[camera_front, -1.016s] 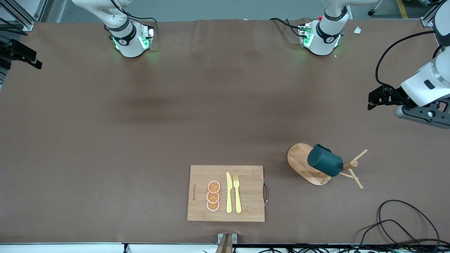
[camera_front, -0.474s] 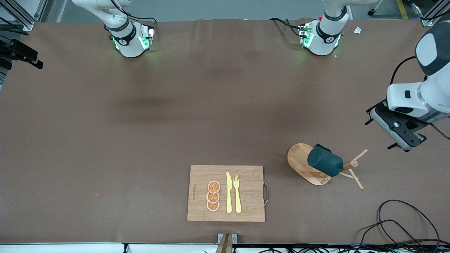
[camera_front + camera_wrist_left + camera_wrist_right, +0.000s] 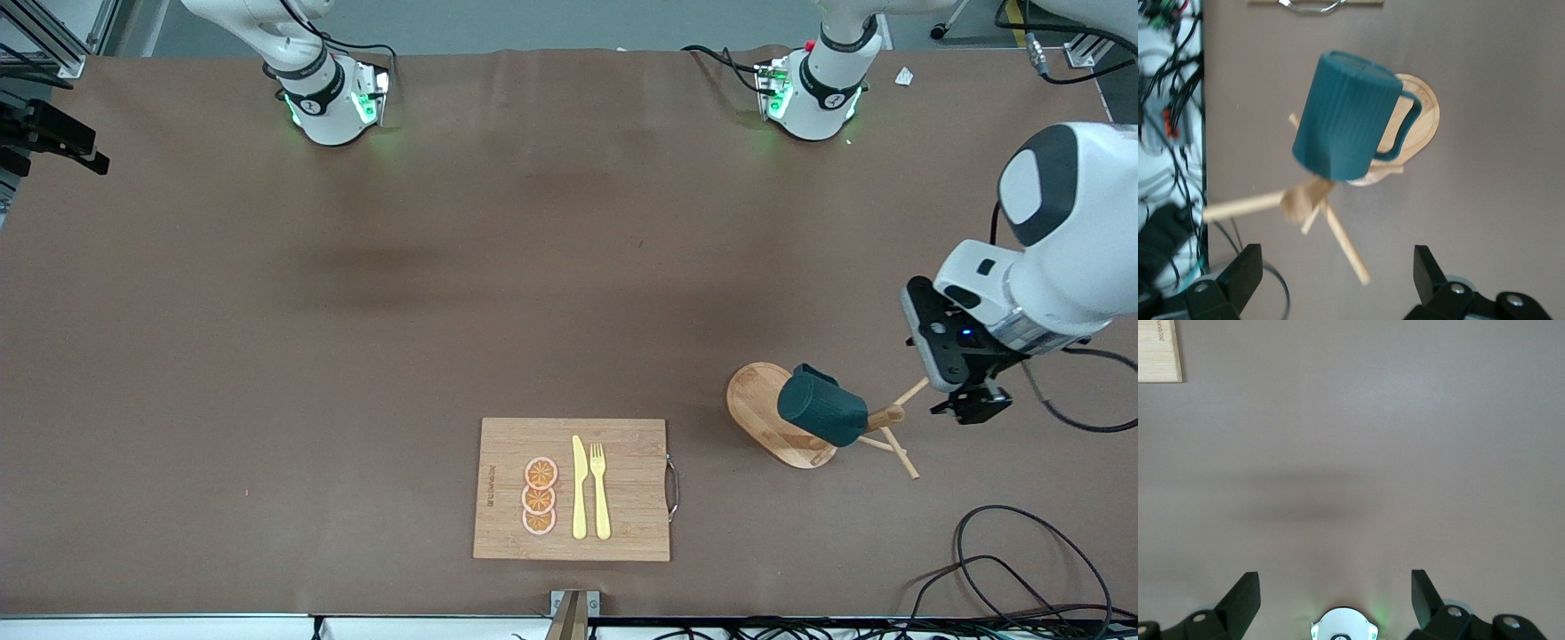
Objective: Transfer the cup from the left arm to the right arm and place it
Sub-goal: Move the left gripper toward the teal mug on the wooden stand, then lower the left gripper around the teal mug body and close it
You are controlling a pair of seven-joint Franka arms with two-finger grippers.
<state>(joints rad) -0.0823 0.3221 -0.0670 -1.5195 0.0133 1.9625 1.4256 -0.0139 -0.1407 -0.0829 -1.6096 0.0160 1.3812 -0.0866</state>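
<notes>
Two claws spread: left claw (image 3: pixel 969 411) empty beside racked cup (image 3: pixel 821 410), right partly seen

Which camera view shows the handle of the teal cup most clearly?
The left wrist view: the cup hangs on the wooden rack beyond the open left gripper fingers, and its handle shows in full outline. The front view shows the cup small, with the handle only a dark bump. The right wrist view shows no cup.

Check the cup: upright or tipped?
Tipped. The cup hangs on a peg of the rack, base angled up, mouth down toward the pegs.
</notes>
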